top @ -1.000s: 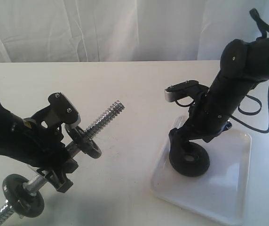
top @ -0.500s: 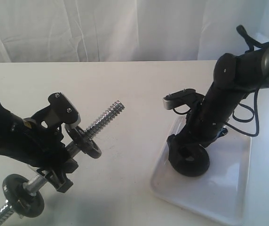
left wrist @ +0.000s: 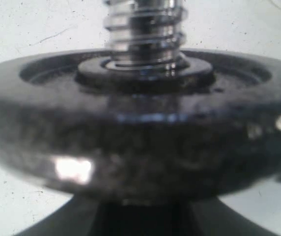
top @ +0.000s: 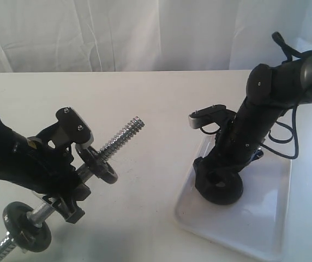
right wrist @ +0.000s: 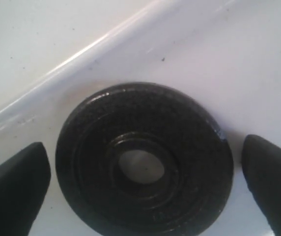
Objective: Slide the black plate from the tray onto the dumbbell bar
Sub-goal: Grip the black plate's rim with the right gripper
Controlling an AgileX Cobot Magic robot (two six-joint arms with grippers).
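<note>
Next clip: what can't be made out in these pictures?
Plate: exterior view, top hidden by the right arm.
Bar: exterior view, lower end cut by the corner edge.
Disc: left wrist view, blurred, filling the frame.
Right pincer: right wrist view, fingers cut by the edges.

Between the right gripper's matt black fingers (right wrist: 17,191), the black plate (right wrist: 143,164) has a dull, finely pebbled face, and the tray (right wrist: 194,44) under it is smooth, glossy white plastic. In the left gripper (top: 69,180), the dumbbell bar (top: 120,137) is bright chromed metal, coarsely threaded. The black disc (left wrist: 140,142) ahead looks grainy, faintly shiny.
</note>
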